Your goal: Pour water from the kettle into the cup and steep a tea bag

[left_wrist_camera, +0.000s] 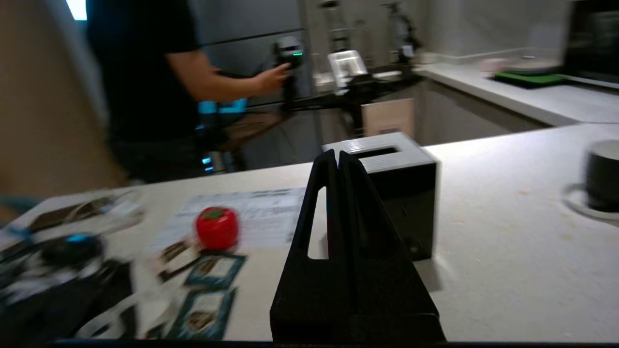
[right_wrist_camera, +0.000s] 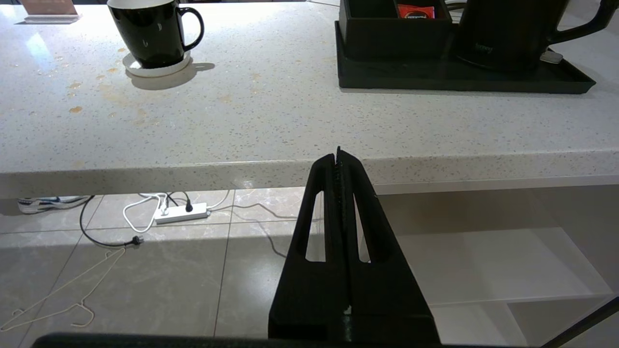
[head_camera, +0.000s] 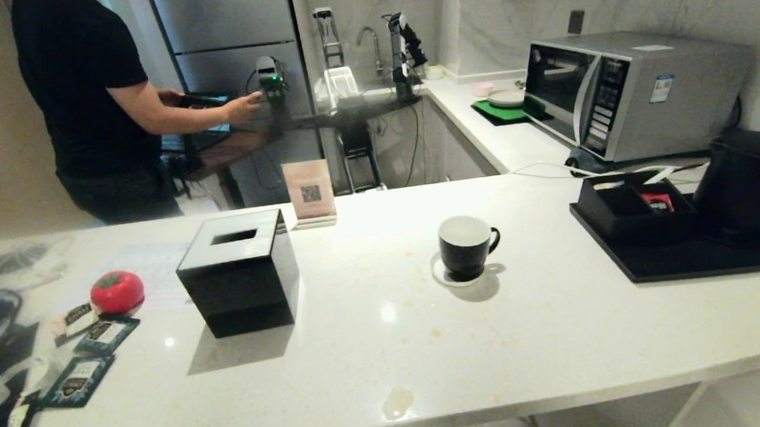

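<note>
White speckled stone counter (head_camera: pixel 378 351), glossy, with tan drips and a small puddle near its front edge, in a marble-walled kitchenette. Pale glossy floor tiles show beneath it in the right wrist view, with a power strip (right_wrist_camera: pixel 180 213) and loose cables on them.

Taking the counter's middle as the dial: the cup (head_camera: pixel 465 247), glossy black with a white inside and a loop handle, stands at 2 o'clock on a round white coaster (head_camera: pixel 446 278). The kettle (head_camera: pixel 749 184), matte black and tapered, stands far out at 3 o'clock on a flat black tray (head_camera: pixel 700 261), its handle pointing away from the cup. On the same tray, between kettle and cup, is a black box (head_camera: pixel 627 209) holding a red sachet (head_camera: pixel 657 202).

At 9 o'clock sits a black cube tissue box (head_camera: pixel 239 272) with a silver slotted top. Farther out at 9 come a red tomato-shaped thing (head_camera: pixel 117 291) and dark packets (head_camera: pixel 78 381). At 12 o'clock a small sign (head_camera: pixel 310 192) stands upright.

Behind the counter, a steel microwave (head_camera: pixel 631 92) and a person in black (head_camera: pixel 84 95) reaching toward equipment.

Left gripper (left_wrist_camera: pixel 337 155): fingers pressed together, empty, above the counter facing the tissue box. Right gripper (right_wrist_camera: pixel 337 154): pressed together too, empty, above the level of the counter's edge.
</note>
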Motion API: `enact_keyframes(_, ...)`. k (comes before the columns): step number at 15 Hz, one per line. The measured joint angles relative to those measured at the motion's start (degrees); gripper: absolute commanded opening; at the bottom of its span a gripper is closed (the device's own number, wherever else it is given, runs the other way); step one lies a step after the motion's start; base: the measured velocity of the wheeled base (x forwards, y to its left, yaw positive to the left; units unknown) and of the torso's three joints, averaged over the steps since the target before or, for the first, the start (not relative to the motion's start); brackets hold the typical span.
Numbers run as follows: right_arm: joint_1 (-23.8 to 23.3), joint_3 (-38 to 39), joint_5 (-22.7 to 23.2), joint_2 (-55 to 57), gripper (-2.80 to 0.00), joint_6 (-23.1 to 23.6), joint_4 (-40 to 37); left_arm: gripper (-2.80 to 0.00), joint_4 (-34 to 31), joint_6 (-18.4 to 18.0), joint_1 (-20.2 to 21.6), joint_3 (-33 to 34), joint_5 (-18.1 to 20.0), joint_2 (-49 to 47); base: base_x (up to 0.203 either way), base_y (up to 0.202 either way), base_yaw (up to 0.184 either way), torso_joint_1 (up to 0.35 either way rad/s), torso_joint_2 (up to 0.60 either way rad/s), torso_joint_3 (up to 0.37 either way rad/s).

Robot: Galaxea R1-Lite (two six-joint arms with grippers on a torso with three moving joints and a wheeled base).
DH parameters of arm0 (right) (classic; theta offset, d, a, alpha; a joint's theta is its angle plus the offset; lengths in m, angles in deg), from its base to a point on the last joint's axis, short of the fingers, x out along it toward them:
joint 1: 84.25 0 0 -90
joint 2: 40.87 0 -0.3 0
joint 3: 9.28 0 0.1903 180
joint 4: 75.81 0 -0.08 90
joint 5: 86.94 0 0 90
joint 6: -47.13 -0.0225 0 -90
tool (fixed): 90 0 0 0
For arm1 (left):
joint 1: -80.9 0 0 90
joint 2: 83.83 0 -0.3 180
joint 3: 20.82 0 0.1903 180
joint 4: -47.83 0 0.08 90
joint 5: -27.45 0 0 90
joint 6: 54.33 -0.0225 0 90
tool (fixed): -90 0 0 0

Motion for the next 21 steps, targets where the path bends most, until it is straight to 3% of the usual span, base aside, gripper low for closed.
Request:
enact_keyframes(4,0.0,0.0,0.0,0.0,-2.8,0.0,0.0,-2.8,-8.9,0.0,1.7,0.0,-8.2,8.0,0.0,0.0,0.0,0.0,0.0,0.0)
enact_keyframes(12,0.0,0.0,0.0,0.0,-2.8,0.0,0.0,-2.8,-30.8,0.0,1.5,0.0,-19.2,15.0,0.0,0.0,0.0,0.0,0.0,0.0)
enact_keyframes(14,0.0,0.0,0.0,0.0,-2.8,0.0,0.0,-2.8,-34.9,0.1,0.9,0.0,-20.1,15.2,0.0,0.0,0.0,0.0,0.0,0.0)
enact_keyframes(21,0.0,0.0,0.0,0.0,-2.8,0.0,0.0,-2.8,-37.4,0.2,-5.3,0.0,-20.0,16.8,0.0,0.0,0.0,0.0,0.0,0.0)
